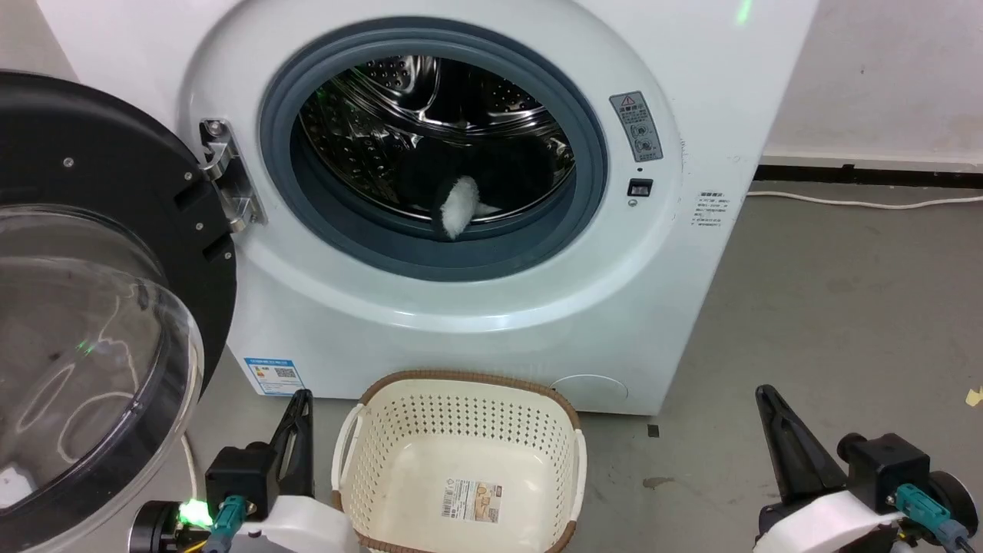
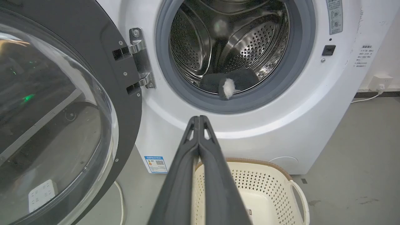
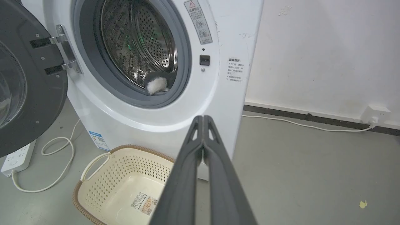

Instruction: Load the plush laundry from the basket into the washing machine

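The plush laundry [image 1: 461,203] lies inside the steel drum of the washing machine [image 1: 491,307], its dark fur low in the drum and one white patch at the grey door seal; the plush [image 2: 229,84] and plush [image 3: 156,85] show the same way from both wrists. The cream basket [image 1: 461,399] stands on the floor before the washer with only its paper label inside. My left gripper [image 1: 301,399] is shut, low at the basket's left. My right gripper [image 1: 764,395] is shut, low to the basket's right. Both hold nothing.
The washer's domed door [image 1: 84,307] hangs wide open on the left, close to my left arm. A white power strip [image 3: 17,157] with a looped cable lies on the floor under it. A cable [image 1: 860,202] runs along the wall at right. Grey floor [image 1: 845,322] spreads right of the washer.
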Controlling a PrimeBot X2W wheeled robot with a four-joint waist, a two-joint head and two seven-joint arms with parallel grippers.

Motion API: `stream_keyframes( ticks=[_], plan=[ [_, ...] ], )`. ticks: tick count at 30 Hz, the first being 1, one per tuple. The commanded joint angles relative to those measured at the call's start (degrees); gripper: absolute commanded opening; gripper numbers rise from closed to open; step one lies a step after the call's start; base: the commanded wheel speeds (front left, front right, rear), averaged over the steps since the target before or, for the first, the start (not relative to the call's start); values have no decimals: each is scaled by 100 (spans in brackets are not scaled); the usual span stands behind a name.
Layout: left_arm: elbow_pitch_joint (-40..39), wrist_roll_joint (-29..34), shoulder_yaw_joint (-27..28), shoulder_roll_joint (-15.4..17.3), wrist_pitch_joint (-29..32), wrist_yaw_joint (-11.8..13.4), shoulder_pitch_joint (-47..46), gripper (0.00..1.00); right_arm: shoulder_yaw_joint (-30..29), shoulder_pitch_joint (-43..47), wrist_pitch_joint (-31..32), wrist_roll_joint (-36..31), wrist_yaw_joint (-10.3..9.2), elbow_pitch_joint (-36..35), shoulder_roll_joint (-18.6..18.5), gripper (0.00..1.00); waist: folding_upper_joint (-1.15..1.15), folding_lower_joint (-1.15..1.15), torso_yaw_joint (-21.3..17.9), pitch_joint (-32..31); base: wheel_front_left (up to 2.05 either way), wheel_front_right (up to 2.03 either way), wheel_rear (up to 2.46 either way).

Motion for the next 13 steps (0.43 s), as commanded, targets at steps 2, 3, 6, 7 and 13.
stream_keyframes(
  ticks=[2,3,6,7,13],
  plan=[
    [-40,63,30,-5,41,-19,-76,0,9,-84,43,-67,-3,-29,-1,0,0,0,-6,-4,0,0,0],
    [-43,69,35,-6,53,-21,-78,0,9,-87,55,-75,-3,-30,-1,0,0,0,-8,-5,0,0,0],
    [-50,88,50,-10,88,-28,-83,0,10,-96,91,-96,-3,-32,-1,0,0,0,-15,-10,0,0,0],
    [-53,94,55,-11,100,-31,-85,0,11,-98,102,-104,-3,-33,-1,0,0,0,-17,-11,0,0,0],
    [-68,130,84,-19,170,-45,-96,0,14,-115,173,-147,-3,-37,-1,0,0,0,-31,-21,0,0,0]
  ],
)
